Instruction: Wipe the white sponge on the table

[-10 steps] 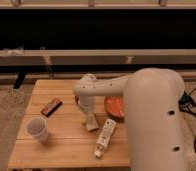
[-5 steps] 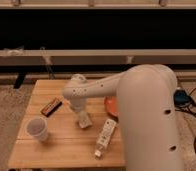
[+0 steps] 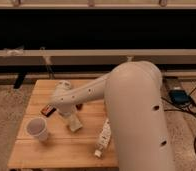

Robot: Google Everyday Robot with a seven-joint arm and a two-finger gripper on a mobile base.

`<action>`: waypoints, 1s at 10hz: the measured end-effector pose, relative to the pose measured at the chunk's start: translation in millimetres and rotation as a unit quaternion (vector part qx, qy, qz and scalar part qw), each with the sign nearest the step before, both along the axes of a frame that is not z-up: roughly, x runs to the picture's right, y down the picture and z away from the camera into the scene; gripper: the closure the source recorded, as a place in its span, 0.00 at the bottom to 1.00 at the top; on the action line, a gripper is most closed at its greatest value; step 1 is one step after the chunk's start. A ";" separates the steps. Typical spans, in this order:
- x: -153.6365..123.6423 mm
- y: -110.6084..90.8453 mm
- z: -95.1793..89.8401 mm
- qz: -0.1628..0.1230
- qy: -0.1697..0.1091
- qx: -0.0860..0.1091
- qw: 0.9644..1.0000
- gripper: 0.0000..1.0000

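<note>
Sideways move under way: gripper (image 3: 72, 119) shut and empty, just above the table (image 3: 61, 152). Next move likely needs a sideways move, avoiding the nearby cup (image 3: 37, 129).

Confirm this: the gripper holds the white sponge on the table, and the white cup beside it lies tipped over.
Wrong: the camera view shows the white cup standing upright. The gripper does not hold the white sponge; it is shut and empty above the table.
</note>
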State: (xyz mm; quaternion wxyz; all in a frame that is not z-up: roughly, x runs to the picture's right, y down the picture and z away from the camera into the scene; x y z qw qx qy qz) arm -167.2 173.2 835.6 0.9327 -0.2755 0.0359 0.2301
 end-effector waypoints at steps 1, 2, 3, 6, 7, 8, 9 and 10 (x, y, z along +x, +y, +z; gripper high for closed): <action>-3.8 7.8 -4.5 -0.003 -0.003 -0.004 1.000 1.00; 0.4 17.4 -8.5 -0.005 -0.002 -0.012 1.000 1.00; 11.2 23.4 -9.8 -0.002 0.005 -0.019 1.000 1.00; 52.2 29.2 -6.6 0.038 0.041 -0.031 0.998 1.00; 67.8 24.0 -1.3 0.055 0.054 -0.029 0.997 1.00; 86.9 15.1 6.2 0.077 0.069 -0.026 0.994 1.00; 97.9 5.8 13.0 0.092 0.079 -0.021 0.992 1.00; 103.6 -3.4 18.5 0.101 0.083 -0.013 0.991 1.00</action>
